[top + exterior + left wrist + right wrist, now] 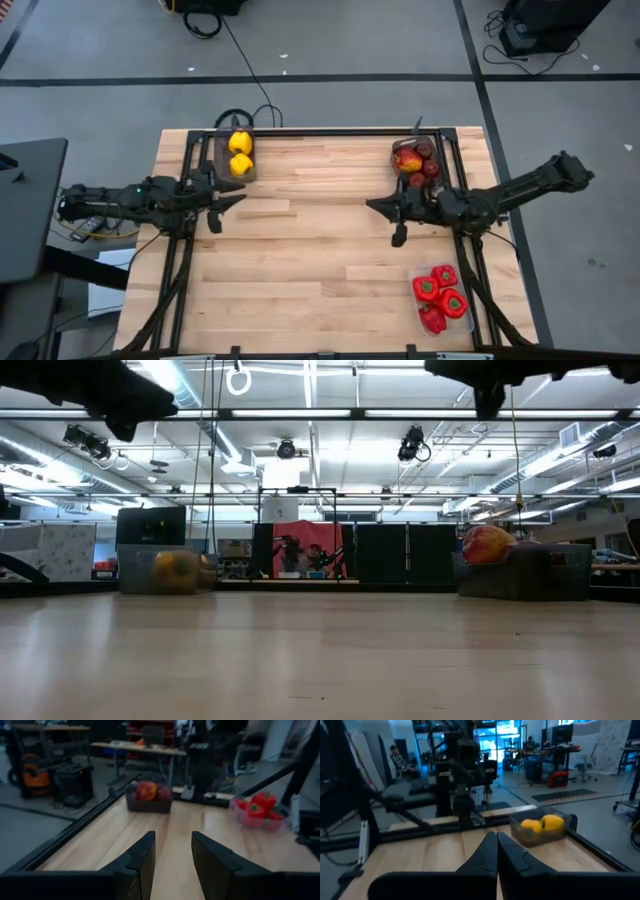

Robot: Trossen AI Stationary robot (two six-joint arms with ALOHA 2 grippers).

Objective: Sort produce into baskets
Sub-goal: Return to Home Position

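Two yellow peppers [240, 153] lie in a smoky-grey bin [222, 161] at the table's far left; they also show in the right wrist view [542, 824]. Several apples [415, 160] fill a grey bin [399, 147] at the far right, also in the left wrist view [148, 791]. Several red peppers [440, 296] lie in the clear bin [462, 326] at the near right, also in the left wrist view [260, 807]. My left gripper [222, 207] is open and empty, above the table's left side. My right gripper [385, 212] is shut and empty, right of centre.
The wooden tabletop [310, 260] lies bare between the two grippers. A black frame [330, 131] runs along the table's far edge and sides. Cables [240, 118] hang behind the far left bin. A person [399, 759] sits in the room beyond the table.
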